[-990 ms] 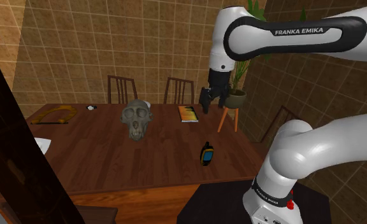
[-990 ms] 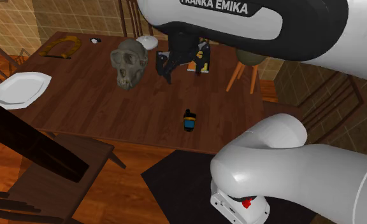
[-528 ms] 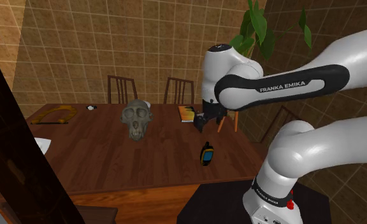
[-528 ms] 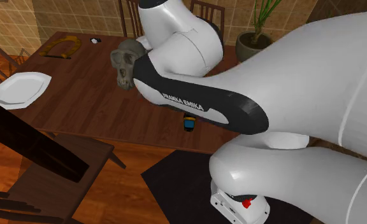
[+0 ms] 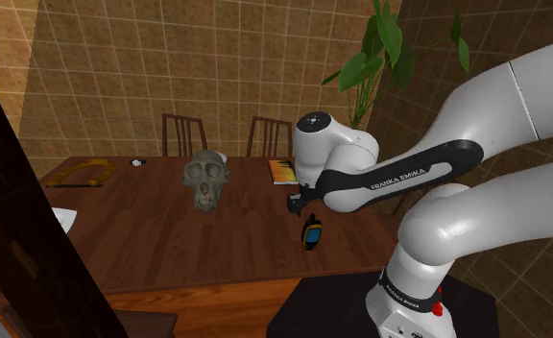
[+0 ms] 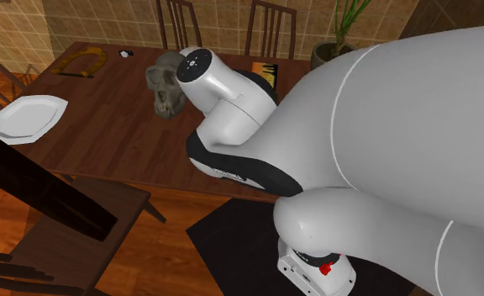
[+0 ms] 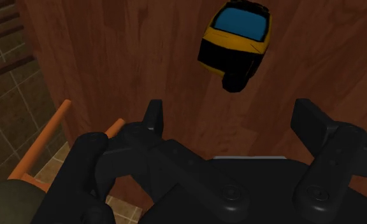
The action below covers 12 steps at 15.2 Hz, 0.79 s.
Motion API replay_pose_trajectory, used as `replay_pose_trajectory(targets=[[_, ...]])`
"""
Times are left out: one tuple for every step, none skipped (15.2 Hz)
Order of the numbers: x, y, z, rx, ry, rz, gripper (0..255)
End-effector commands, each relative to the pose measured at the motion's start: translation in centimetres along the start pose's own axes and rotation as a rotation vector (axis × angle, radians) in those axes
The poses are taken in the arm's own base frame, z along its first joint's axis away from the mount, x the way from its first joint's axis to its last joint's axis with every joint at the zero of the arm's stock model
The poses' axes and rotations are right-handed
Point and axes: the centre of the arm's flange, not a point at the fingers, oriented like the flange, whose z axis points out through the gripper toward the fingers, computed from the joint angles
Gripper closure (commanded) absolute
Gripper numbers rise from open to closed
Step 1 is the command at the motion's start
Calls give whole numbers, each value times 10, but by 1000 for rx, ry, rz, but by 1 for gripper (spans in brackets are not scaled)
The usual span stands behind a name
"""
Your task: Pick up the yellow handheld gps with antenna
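Observation:
A yellow-and-black handheld gps (image 5: 311, 233) with a blue screen and a stubby black antenna stands upright on the dark wooden table (image 5: 159, 240), near the edge by the stand. In the wrist view the gps (image 7: 236, 41) sits just beyond my gripper (image 7: 232, 121), antenna end pointing back toward the fingers. The fingers stand wide apart with only bare table wood between them. In the shoulder view the gripper (image 5: 295, 205) hangs low over the table, a little past the gps and apart from it. In the second exterior view my own arm hides the gps.
A grey skull (image 5: 205, 182) stands mid-table, with an orange book (image 5: 284, 171) behind the gripper. A white plate (image 6: 26, 116) and a yellow curved object (image 6: 79, 62) lie at the left end. Chairs (image 5: 183, 134) line the back; a potted plant (image 5: 371, 58) stands past the table end.
The arm has swung down from high over the table's back edge to just above the wood beside the gps. The fingers stayed open; the gps has not moved.

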Motion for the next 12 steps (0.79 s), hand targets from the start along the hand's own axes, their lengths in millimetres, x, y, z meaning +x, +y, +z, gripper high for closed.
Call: replay_pose_trajectory(targets=[[-3,-3,11,-1,2,2,0],[-5,-5,16,-1,2,2,0],[-6,-6,20,-1,2,2,0],[-7,-7,23,-1,2,2,0],[-7,-7,23,-1,2,2,0],[-7,-7,23,-1,2,2,255],[-7,-8,23,-1,2,2,255],[-7,-7,23,-1,2,2,255],[-7,-7,23,-1,2,2,255],[-7,-7,23,-1,2,2,255],[-7,-7,23,-1,2,2,255],[-7,-7,23,-1,2,2,255]])
